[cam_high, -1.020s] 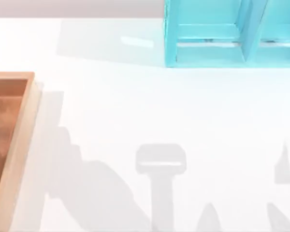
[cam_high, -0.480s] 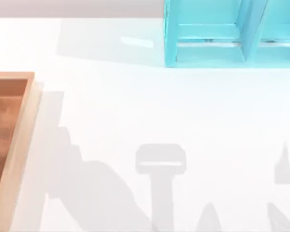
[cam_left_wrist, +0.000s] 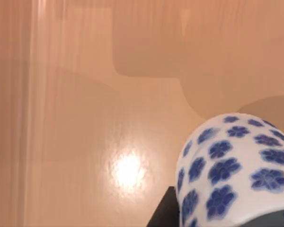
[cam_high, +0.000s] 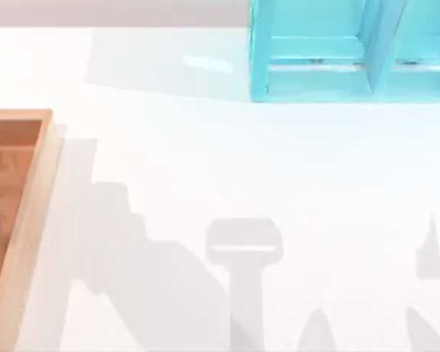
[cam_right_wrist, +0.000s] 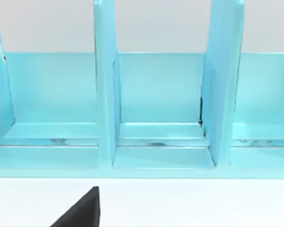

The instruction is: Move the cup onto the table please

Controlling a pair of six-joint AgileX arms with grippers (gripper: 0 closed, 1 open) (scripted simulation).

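The cup (cam_left_wrist: 232, 165), white with blue flowers, sits close in the left wrist view, above the orange-brown floor of the wooden tray (cam_left_wrist: 85, 118). My left gripper (cam_left_wrist: 229, 220) is shut on it, and one black finger (cam_left_wrist: 163, 215) shows against the cup's side. The cup's shadow lies on the tray floor some way off. The white table (cam_high: 242, 161) spreads across the top view, with the tray (cam_high: 29, 220) at its left edge. A black fingertip (cam_right_wrist: 80, 210) of my right gripper pokes into the right wrist view, facing the turquoise shelf (cam_right_wrist: 156, 109).
The turquoise shelf unit (cam_high: 337, 59) stands at the back right of the table. The tray's raised rim (cam_high: 40, 191) separates its floor from the table. Arm shadows fall across the table's front half.
The small black piece at the tray's left edge in the top view is gone. The left arm's shadow on the table has grown and shifted up and rightward.
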